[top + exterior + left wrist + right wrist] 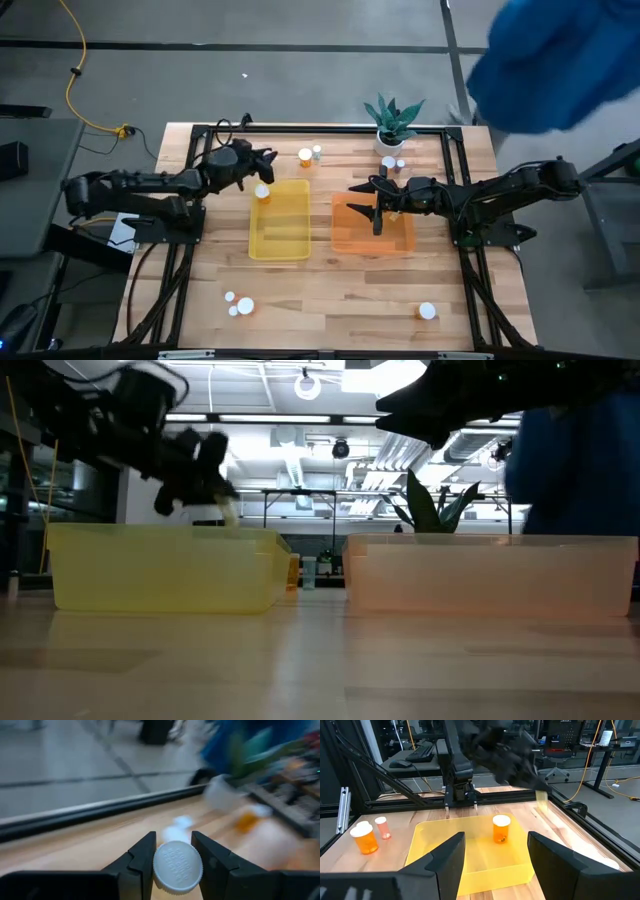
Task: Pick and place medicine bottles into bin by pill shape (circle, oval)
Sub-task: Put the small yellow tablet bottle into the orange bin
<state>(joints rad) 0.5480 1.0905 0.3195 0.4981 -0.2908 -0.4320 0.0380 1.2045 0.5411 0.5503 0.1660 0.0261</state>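
Pale yellow cylindrical medicine bottle with white round cap [177, 868] sits gripped in the left gripper [262, 176] jaws, above the far edge of the translucent yellow plastic bin [280, 245]. Right gripper [364, 199] jaws stand open and empty over the orange bin [350, 240] on the wooden worktop [330, 295].

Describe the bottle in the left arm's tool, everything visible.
The medicine bottle shows a white, round, ribbed cap with raised lettering, facing the left wrist camera. The left tool is shut on it, one dark finger on each side of the cap. From above, it hangs over the far left corner of the yellow bin. Its body looks pale yellow.
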